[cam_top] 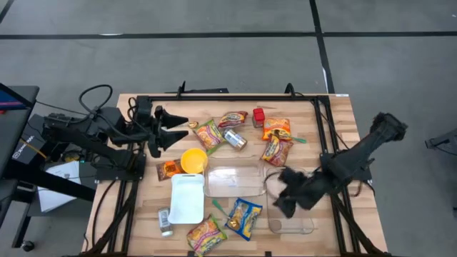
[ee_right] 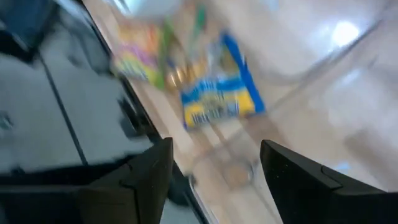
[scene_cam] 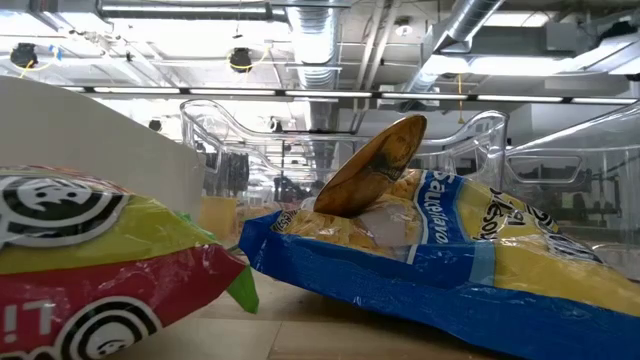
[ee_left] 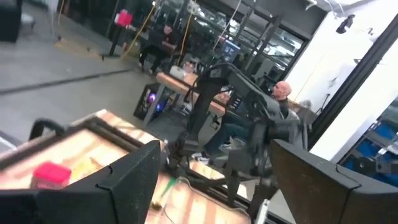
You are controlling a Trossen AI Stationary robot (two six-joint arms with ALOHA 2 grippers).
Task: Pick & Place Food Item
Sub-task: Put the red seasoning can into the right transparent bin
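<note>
Table (cam_top: 335,107) seen from above, littered with snack packets; the task looks barely begun. My right gripper (cam_top: 285,196), lower right of the frame, hangs with fingers apart and empty over the edge of a clear container (cam_top: 232,182) that holds nothing I can see. The blue snack bag (cam_top: 245,216), my likely pick, lies just left of that container, centre bottom, untouched. My left gripper (cam_top: 178,127), upper left, waits wide open and empty. Grasping, lifting and placing all remain.
</note>
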